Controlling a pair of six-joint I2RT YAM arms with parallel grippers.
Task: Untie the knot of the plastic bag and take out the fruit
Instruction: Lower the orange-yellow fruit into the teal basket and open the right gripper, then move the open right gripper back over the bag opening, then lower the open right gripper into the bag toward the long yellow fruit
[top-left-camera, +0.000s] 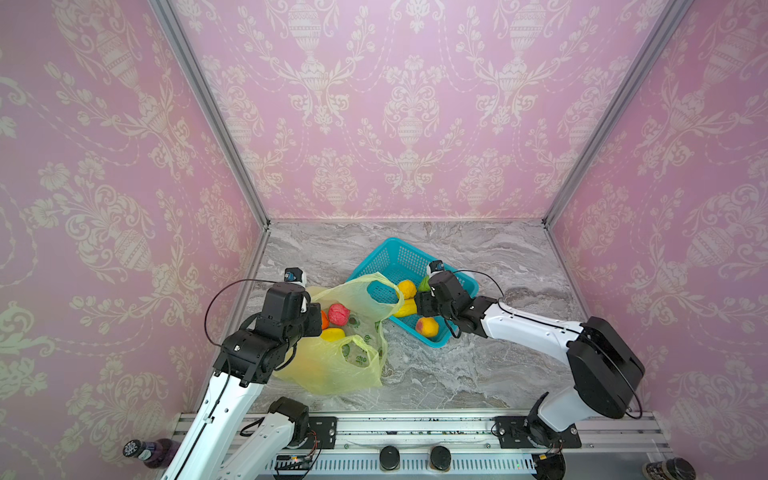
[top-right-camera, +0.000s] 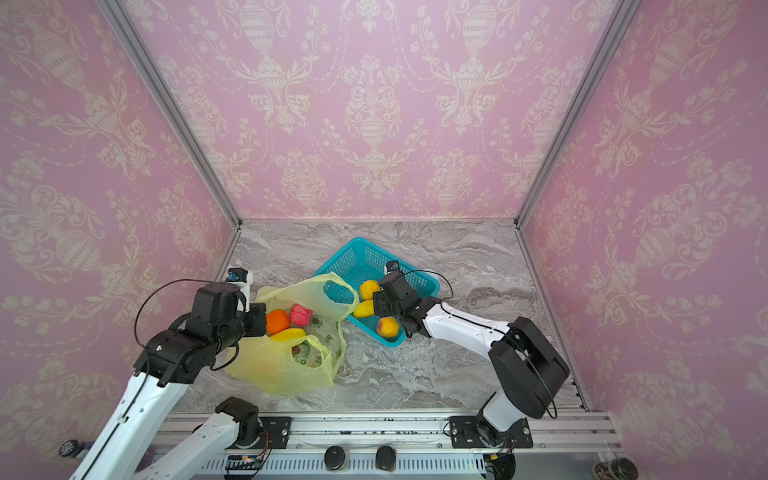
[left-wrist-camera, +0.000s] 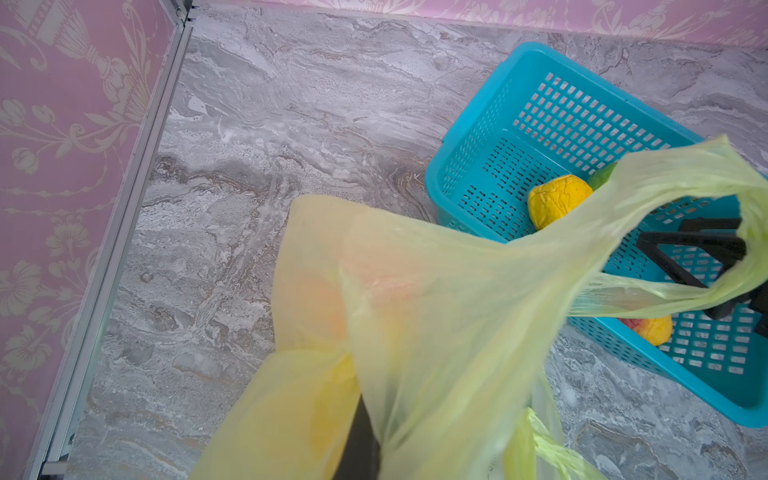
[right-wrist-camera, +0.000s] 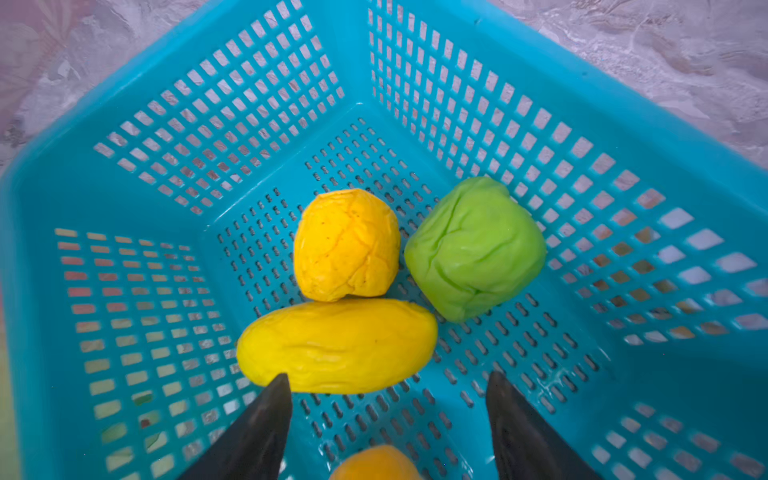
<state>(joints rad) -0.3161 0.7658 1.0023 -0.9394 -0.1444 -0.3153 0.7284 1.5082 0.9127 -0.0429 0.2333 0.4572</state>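
A: Nearest, the thin pale-yellow plastic bag (top-left-camera: 332, 374) lies open on the grey marble table (top-left-camera: 457, 374), left pincer (left-wrist-camera: 358, 436) clenched on its rim.
B: Orange round fruit (top-right-camera: 277, 321) inside. Beyond, right pincer (right-wrist-camera: 387, 376) released over the teal perforated plastic basket (right-wrist-camera: 249, 124), long yellow fruit (right-wrist-camera: 336, 347) lying there.
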